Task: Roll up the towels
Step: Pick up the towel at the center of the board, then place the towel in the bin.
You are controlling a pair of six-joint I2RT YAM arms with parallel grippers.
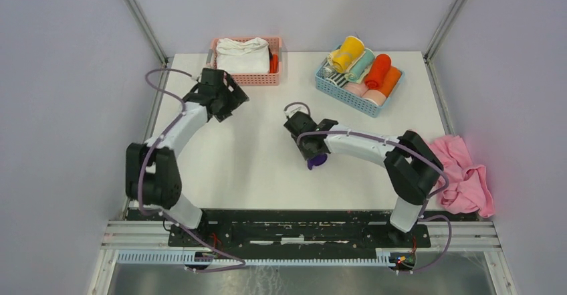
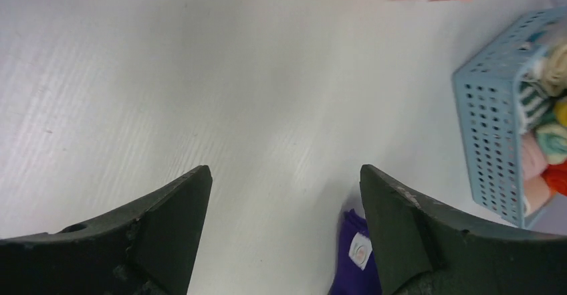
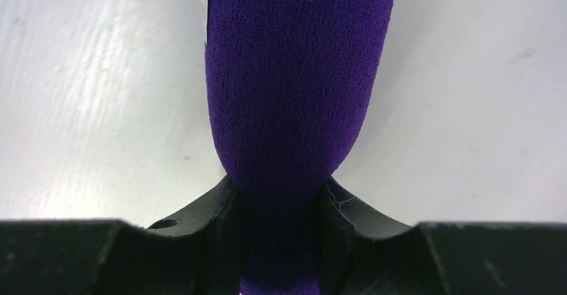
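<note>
Mid-table, right gripper (image 3: 277, 189) clamping purple towel (image 3: 294, 74)

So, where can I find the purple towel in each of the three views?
Top external: the purple towel is mid-table, at the tip of the right arm.
Left wrist: the towel is at the bottom edge, right of centre.
Right wrist: the towel fills the centre, pinched between the jaws.
Shared landmark: the white table under it; the blue basket shows in the top and left wrist views only.
</note>
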